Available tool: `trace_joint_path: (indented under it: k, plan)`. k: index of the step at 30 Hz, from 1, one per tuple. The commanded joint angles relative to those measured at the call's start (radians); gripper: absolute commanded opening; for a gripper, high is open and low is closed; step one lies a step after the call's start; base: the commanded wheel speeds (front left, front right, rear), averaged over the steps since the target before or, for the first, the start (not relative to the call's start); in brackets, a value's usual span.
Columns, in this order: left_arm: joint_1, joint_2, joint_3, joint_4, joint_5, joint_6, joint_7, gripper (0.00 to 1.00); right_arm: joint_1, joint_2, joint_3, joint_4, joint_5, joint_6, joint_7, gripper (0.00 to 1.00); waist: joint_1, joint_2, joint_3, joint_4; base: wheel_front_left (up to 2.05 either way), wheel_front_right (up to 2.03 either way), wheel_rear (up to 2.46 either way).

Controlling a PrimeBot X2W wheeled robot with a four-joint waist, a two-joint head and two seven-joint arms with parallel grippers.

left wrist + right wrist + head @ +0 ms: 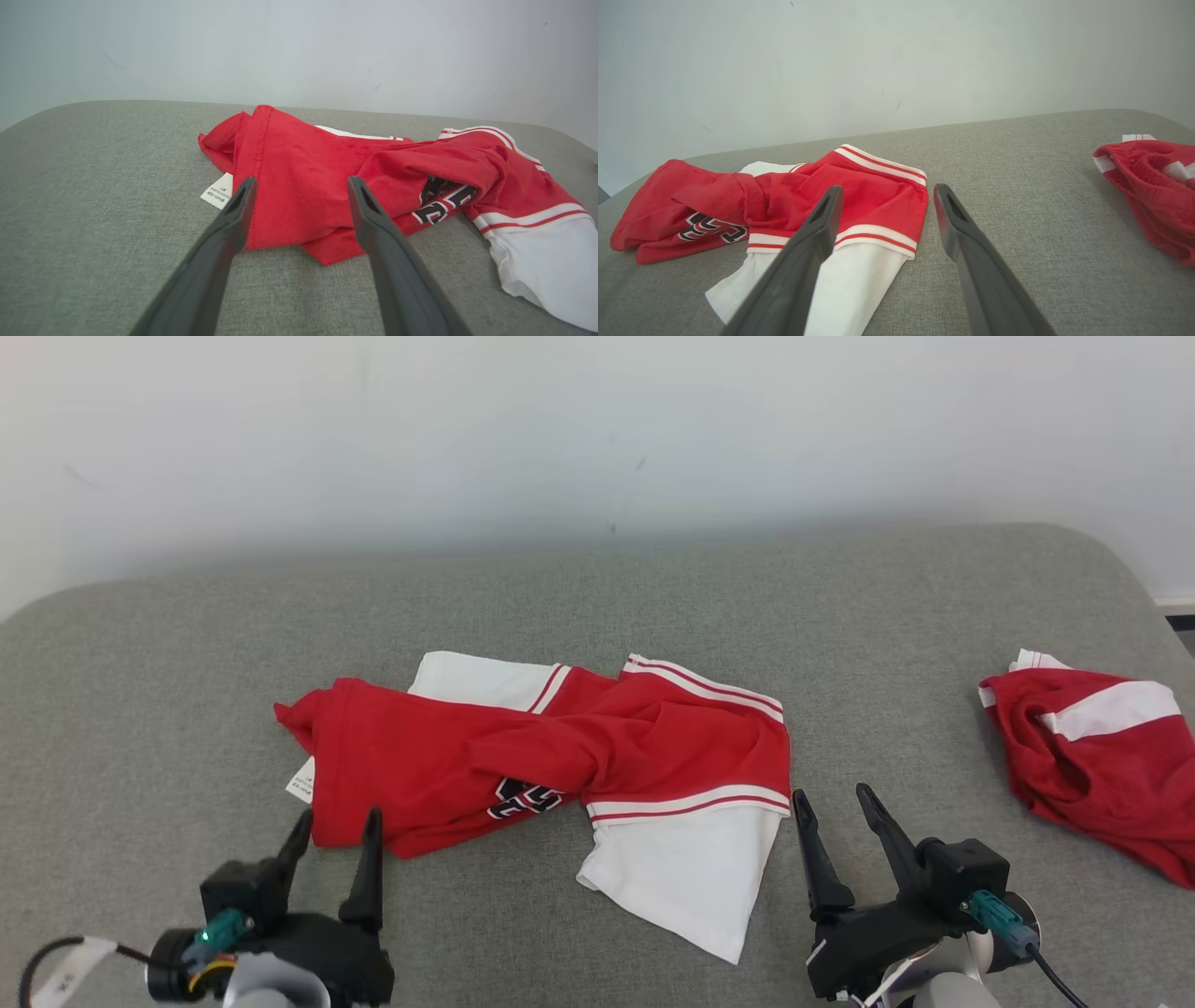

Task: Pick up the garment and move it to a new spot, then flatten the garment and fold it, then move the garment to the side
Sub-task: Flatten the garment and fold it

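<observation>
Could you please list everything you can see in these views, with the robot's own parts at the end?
Crumpled shirt: one, red and white with dark lettering, middle of the surface.
Care label: one, white, at the shirt's left edge.
Second garment: one, red and white, bunched at the far right.
Padded surface: one, grey, under both garments.
Wall: one, white, behind.
Left gripper: one, dark, open, at the shirt's near left edge.
Right gripper: one, dark, open, right of the shirt's white part.
</observation>
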Motion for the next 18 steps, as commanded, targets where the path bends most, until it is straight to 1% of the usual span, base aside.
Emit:
trace_joint_path:
  k: [1,7,10,18]
  plan:
    - [-0.034,0.004,0.010,0.003,0.020,-0.005,-0.001,1.00,-0.002,-0.006,0.004,0.000,0.006,0.000,-0.001,1.00,0.0003,0.0001,0.013,0.000,0.00,0.00,0.00]
    - [-0.161,0.020,0.026,0.055,0.049,-0.033,-0.001,1.00,-0.033,-0.013,0.016,-0.003,0.006,0.000,-0.001,1.00,0.0003,0.0001,0.075,-0.023,0.00,0.00,0.00]
    - [-0.230,0.038,0.033,0.110,0.060,-0.042,-0.001,1.00,-0.053,-0.015,0.020,-0.006,0.002,0.000,-0.001,1.00,0.0003,0.0001,0.109,-0.046,0.00,0.00,0.00]
    - [-0.375,0.058,0.074,0.247,0.035,-0.048,-0.001,1.00,-0.078,-0.029,0.009,-0.013,0.007,0.000,-0.001,1.00,0.0003,0.0001,0.170,-0.085,0.00,0.00,0.00]
